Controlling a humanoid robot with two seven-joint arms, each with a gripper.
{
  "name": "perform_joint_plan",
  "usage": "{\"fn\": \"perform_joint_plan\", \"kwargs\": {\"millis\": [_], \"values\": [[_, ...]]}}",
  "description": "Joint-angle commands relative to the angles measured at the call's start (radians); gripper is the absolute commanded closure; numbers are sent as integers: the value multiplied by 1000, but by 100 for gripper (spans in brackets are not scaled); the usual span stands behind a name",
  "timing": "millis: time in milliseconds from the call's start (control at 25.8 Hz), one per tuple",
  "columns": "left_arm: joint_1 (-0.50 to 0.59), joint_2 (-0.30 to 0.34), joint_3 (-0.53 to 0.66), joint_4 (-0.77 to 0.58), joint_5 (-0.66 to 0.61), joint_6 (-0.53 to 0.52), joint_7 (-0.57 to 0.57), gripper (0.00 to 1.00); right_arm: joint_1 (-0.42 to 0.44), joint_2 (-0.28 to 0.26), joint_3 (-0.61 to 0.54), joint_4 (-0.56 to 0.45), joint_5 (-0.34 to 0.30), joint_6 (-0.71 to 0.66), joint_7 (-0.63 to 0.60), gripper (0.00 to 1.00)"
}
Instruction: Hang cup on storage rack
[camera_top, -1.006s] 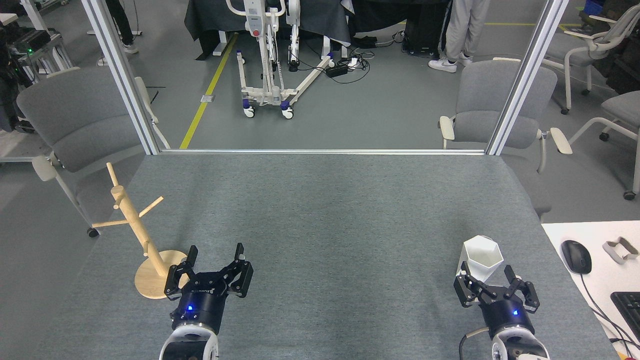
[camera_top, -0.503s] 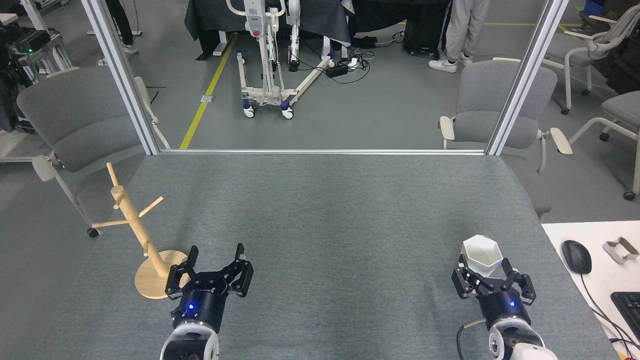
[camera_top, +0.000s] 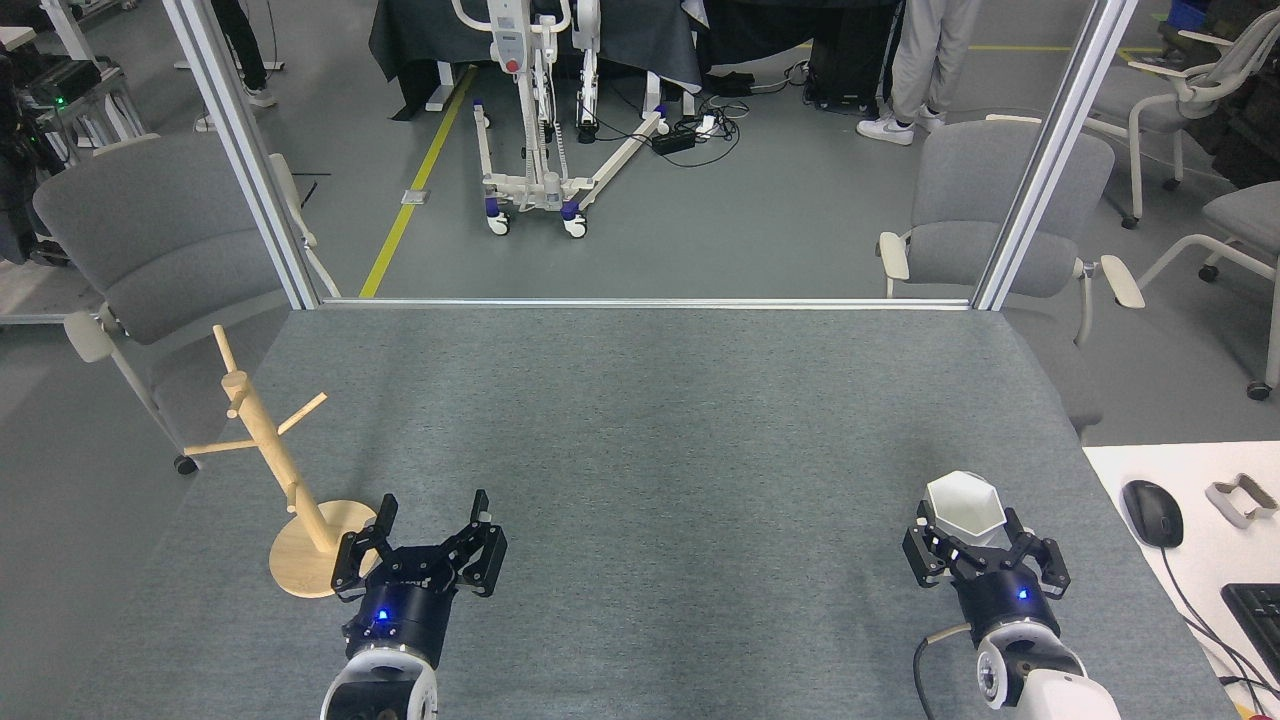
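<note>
Grey bench (camera_top: 640, 420): cup (camera_top: 965, 508) sits between wide right end effector (camera_top: 983, 550) fingers; light, stiff, likely slippery, so grip its angled sides

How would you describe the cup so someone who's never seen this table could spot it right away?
Start at the grey table and look to its near right corner, beside the white desk with the mouse. There the cup stands upright between the fingers of the right end effector. It is the only white thing on the grey surface, with a hexagonal rim and flat angled sides.
</note>
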Motion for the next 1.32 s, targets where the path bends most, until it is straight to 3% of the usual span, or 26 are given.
{"fn": "perform_joint_plan", "kwargs": {"millis": [0,232,697,1277], "values": [[-5,0,0,8,0,1,0,1,0,0,1,1,0,-2,2,0],[-9,0,0,23,0,1,2,1,-3,0,1,24,1,-3,3,0],[-15,0,0,26,0,1,0,1,-100,-14,15,137,1,1,2,0],[-21,0,0,37,0,2,0,1,-102,-20,33,162,3,-8,2,0]]}}
